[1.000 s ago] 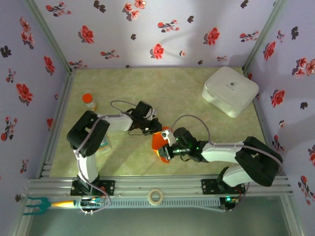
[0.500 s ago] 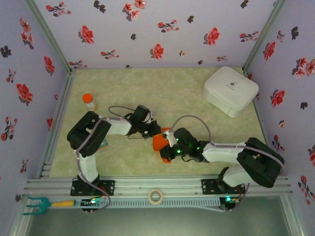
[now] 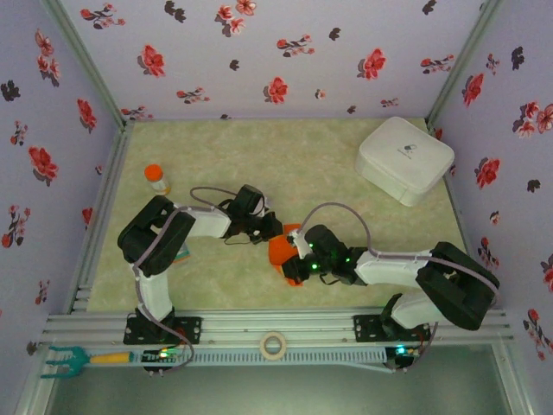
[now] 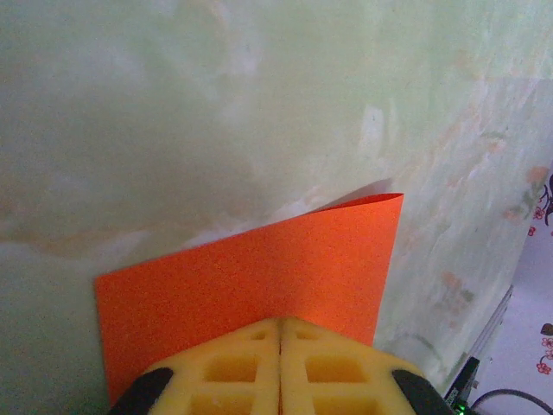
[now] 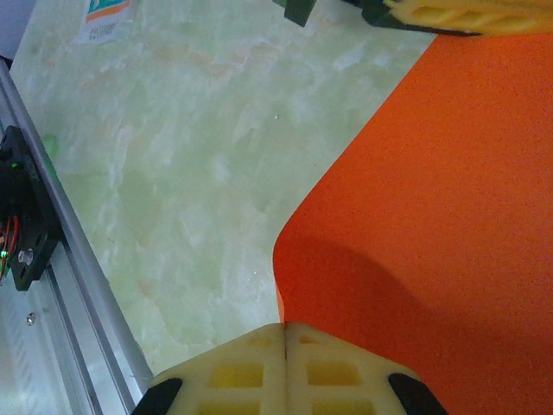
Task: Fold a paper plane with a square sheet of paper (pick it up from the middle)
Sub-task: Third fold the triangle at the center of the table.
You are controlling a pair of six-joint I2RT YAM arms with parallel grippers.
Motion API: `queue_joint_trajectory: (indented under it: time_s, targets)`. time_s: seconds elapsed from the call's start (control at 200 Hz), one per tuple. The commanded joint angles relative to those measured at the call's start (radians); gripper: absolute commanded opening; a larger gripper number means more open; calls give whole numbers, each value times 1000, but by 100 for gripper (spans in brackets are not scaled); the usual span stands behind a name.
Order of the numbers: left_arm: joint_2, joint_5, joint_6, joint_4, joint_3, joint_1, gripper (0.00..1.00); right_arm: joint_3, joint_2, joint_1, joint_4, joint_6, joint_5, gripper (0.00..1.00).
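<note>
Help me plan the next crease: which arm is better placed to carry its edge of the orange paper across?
Right, probably: the right hand is shut on the paper's near edge; the paper spreads ahead to the left hand, which pinches the far edge and could anchor.

Pale green marbled table (image 3: 302, 164). White case (image 3: 404, 159) flat at far right corner. Orange-capped bottle (image 3: 156, 179) upright near left edge. Printed packet (image 3: 184, 253) flat at near left. Orange paper (image 3: 278, 251) at front centre, contact with table unclear.
</note>
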Motion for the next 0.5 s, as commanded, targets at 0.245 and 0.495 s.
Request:
queue_joint_trajectory:
  time_s: [0.245, 0.495]
  targets:
    - [1, -57, 7, -74, -32, -8, 7, 33, 1, -31, -49, 5, 23, 1]
    - [5, -57, 15, -95, -16, -8, 7, 38, -3, -40, -112, 0, 95, 1]
